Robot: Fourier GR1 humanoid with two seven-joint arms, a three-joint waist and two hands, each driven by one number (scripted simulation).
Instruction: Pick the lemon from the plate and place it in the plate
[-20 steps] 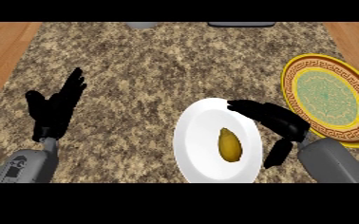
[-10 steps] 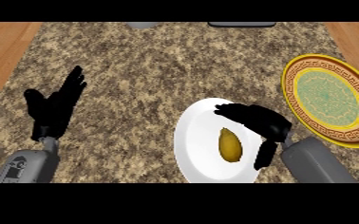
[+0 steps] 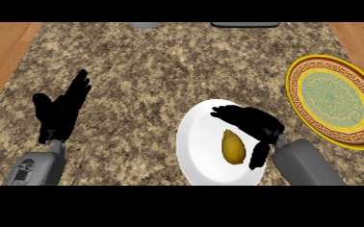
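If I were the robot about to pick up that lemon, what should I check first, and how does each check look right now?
1. Lemon lying on the white plate: ok.
2. Right hand over the white plate beside the lemon: ok.
3. Right hand's fingers closed round the lemon: not ok, they are open.
4. Yellow patterned plate at the right has room: ok.
5. Left hand resting open at the left, out of the way: ok.

Right robot hand seemingly half-curled, empty; left robot hand rests open, fingers up.
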